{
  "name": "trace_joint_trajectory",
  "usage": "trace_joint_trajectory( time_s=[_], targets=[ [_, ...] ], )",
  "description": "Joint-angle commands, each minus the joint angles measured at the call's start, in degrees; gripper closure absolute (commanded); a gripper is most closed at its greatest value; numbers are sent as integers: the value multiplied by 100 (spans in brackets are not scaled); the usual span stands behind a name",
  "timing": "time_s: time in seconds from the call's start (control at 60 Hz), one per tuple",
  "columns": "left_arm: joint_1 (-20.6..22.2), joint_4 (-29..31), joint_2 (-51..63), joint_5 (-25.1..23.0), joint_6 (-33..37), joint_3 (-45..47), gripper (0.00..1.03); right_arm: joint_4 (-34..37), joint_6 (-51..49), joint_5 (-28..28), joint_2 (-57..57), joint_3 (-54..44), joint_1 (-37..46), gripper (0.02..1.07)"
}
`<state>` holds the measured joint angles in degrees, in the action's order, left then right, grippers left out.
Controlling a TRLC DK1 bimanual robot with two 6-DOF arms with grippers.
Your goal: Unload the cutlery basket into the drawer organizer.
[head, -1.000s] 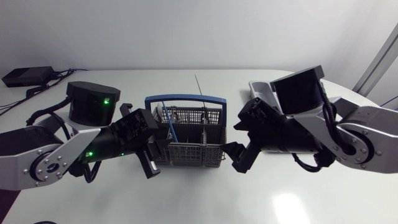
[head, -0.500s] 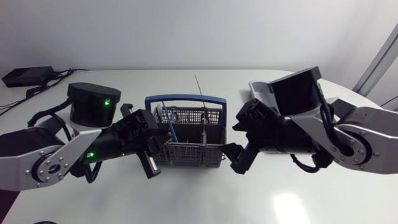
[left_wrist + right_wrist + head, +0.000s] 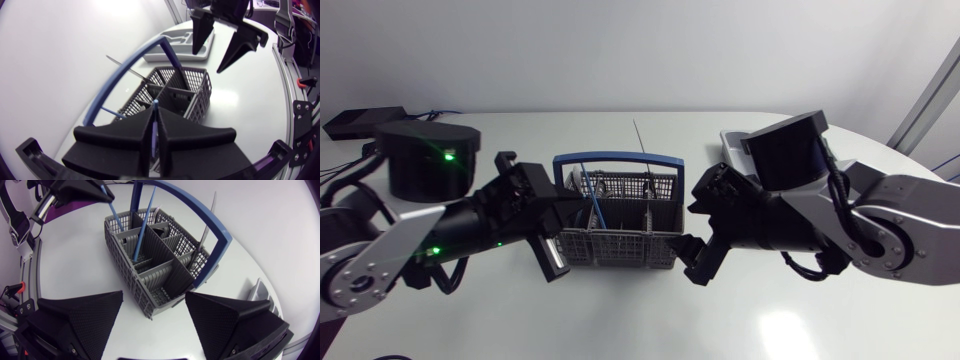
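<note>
The grey cutlery basket (image 3: 620,240) with a blue arched handle (image 3: 616,158) stands mid-table. Two thin blue utensils stand in its left compartments, and a thin metal piece (image 3: 207,225) rises at the far side. My left gripper (image 3: 155,112) is over the basket's left end, shut on one blue utensil (image 3: 154,131); the right wrist view also shows that blue utensil (image 3: 114,216) pinched at its top. The other blue utensil (image 3: 143,224) leans free. My right gripper (image 3: 698,228) hangs open beside the basket's right end, holding nothing. The grey drawer organizer (image 3: 738,143) lies behind my right arm.
The organizer (image 3: 176,39) lies beyond the basket, under my right gripper's fingers (image 3: 200,27) as the left wrist view has it. Bare white table (image 3: 620,320) stretches in front of the basket. A black box and cables (image 3: 365,122) lie at the far left corner.
My left gripper's fingers have come together on the blue utensil, and its arm has shifted a little. My right arm has edged slightly toward the basket, still open.
</note>
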<state>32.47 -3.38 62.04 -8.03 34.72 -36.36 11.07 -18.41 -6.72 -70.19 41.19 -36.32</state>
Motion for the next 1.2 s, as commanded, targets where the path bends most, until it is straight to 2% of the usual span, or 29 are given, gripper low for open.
trace_joint_trajectory(
  time_s=[0.0, 0.217, 0.467, 0.517, 0.633, 0.65, 0.85, 0.967, 1.033, 1.183],
  targets=[
    [-30, 12, -430, 30, -18, 103, 100, 88, 136, 101, -29, 117, -130, 17],
    [-48, 513, -1309, 47, -703, -451, 100, 238, 312, 136, 146, 337, -359, 17],
    [5, 1445, -1361, -216, -1951, -1427, 100, 668, 497, -5, 568, 847, -438, 17],
    [-39, 1805, -1247, -550, -2285, -1769, 100, 791, 558, -145, 665, 961, -464, 17],
    [-223, 2210, -992, -1139, -2760, -2165, 100, 862, 664, -356, 726, 1093, -491, 17],
    [-311, 2298, -904, -1368, -2892, -2253, 100, 870, 690, -427, 726, 1119, -499, 17],
    [-575, 2561, -421, -2282, -3296, -2490, 100, 976, 804, -928, 542, 1409, -552, 17],
    [-812, 2763, 36, -3055, -3551, -2675, 100, 976, 883, -1209, 375, 1541, -543, 17],
    [-900, 2781, 212, -3336, -3630, -2736, 100, 976, 901, -1332, 305, 1620, -552, 17],
    [-953, 2772, 511, -3653, -3771, -2824, 100, 1037, 936, -1552, 146, 1770, -543, 19]
  ],
)
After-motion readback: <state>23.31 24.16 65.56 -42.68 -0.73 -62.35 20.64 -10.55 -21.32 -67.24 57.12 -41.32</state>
